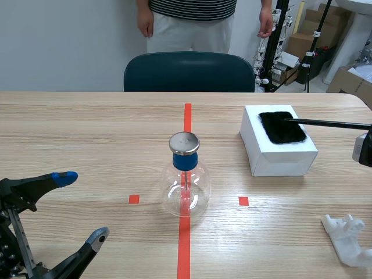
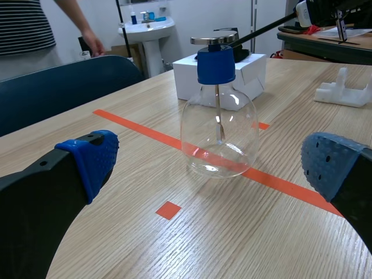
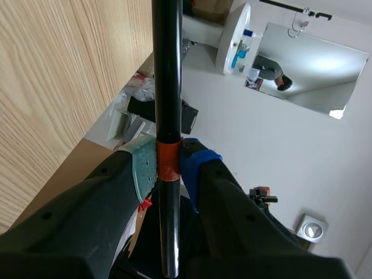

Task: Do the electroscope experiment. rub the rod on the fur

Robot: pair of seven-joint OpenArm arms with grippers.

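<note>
At upper right, the rod (image 1: 328, 122) tip lies on the fur (image 1: 282, 127) atop a box (image 1: 279, 157), right gripper (image 3: 168, 167) clenched on it. Lower left, the left gripper (image 1: 81, 206) gapes, its 2 fingers apart.

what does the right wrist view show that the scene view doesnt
Only the right wrist view: the right gripper shut on the black rod at its orange-red band. Only the scene view: the rod's far end over the black fur on the white box, the glass electroscope, and the open left gripper. Both: the rod itself.
</note>
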